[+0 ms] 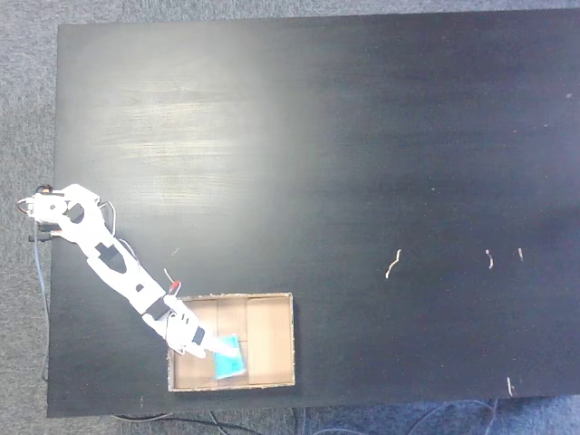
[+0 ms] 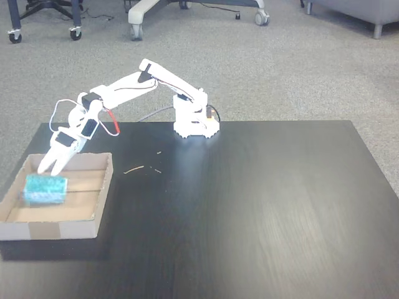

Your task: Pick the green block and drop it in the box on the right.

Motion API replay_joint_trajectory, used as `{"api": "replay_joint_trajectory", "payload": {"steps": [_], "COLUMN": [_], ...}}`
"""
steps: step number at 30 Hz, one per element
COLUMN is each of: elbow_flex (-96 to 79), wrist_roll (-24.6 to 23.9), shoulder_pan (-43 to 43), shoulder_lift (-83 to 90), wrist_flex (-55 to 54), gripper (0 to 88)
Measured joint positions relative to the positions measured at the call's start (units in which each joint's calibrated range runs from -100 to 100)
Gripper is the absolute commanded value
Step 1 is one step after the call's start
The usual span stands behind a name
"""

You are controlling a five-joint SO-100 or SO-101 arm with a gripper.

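From my remote seat I see a matte black wooden table (image 1: 362,136) with a faint grain and a soft glare across it, standing on speckled grey carpet (image 2: 280,68). On it sits the shallow tan cardboard box (image 1: 272,340), low-walled, its floor crossed by flap lines; in the view from above it lies near the bottom edge of the table. The small flat teal-green block (image 2: 45,189) with a pale edge lies inside the box on the cardboard floor, blurred in both fixed views. My white plastic arm (image 2: 168,81) reaches from its base at the table's edge down over the box. Its claw (image 2: 51,166) hangs just above the block with its two pale fingers (image 2: 43,164) wide apart and nothing between them; whether a fingertip touches the block I cannot tell. A few pale scraps (image 1: 392,264) lie scattered on the table.
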State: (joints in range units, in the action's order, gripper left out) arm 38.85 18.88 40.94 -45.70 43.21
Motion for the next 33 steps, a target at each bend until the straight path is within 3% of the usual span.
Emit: {"api": "replay_joint_trajectory", "payload": {"steps": [5,8,9,10,13,15,16,21,24,28,33], "elbow_flex": [-3.1,-16.1,-21.5,-28.0,-48.5,-64.0,-70.7,-106.5,-123.5,-136.4,-137.4], "wrist_roll": [-1.3,-4.7,-6.2,-8.0,-5.5,-4.7,-5.3,-13.9,-19.7,-19.3,-16.4], "shoulder_pan": [-0.4,-1.6,-2.8,-5.0,-19.9,-32.9,-37.4,-42.1,-43.0,-43.4,-46.1], "shoulder_lift": [2.8,19.5,27.7,37.4,69.9,91.4,99.6,135.7,142.4,143.4,143.4], "wrist_flex": [0.6,0.7,1.0,1.7,3.5,4.0,4.6,1.4,-3.2,-6.8,1.6], "gripper": [52.3,47.1,51.5,49.7,31.6,4.3,0.1,0.1,6.1,4.7,0.1]}}
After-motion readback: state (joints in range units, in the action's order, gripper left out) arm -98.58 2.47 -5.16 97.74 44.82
